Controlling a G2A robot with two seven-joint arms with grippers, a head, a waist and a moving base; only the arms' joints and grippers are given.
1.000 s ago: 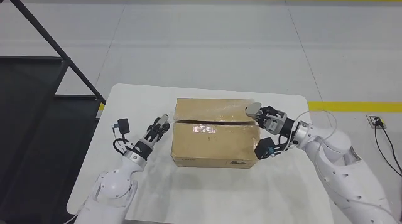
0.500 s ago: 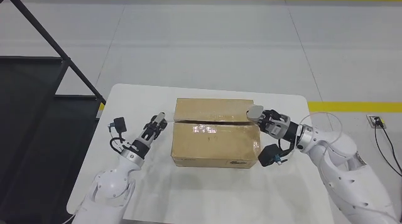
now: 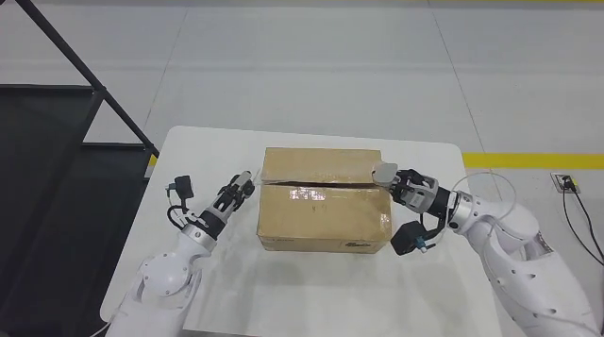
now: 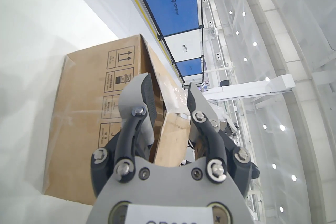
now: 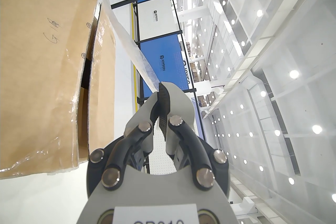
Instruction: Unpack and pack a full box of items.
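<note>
Cardboard box [image 3: 323, 214], flaps ajar, contents hidden; right gripper [image 5: 160, 90] tight on clear tape [image 5: 126, 38], left gripper [image 4: 168, 83] apart.

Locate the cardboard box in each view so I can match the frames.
Top view: cardboard box in the middle of the table, between left gripper and right gripper.
Left wrist view: cardboard box just beyond the left gripper's open jaws, printed end panel facing the camera.
Right wrist view: cardboard box beside the right gripper's jaws, shut on a tape strip.
Shared landmark: the gap between the top flaps.
</note>
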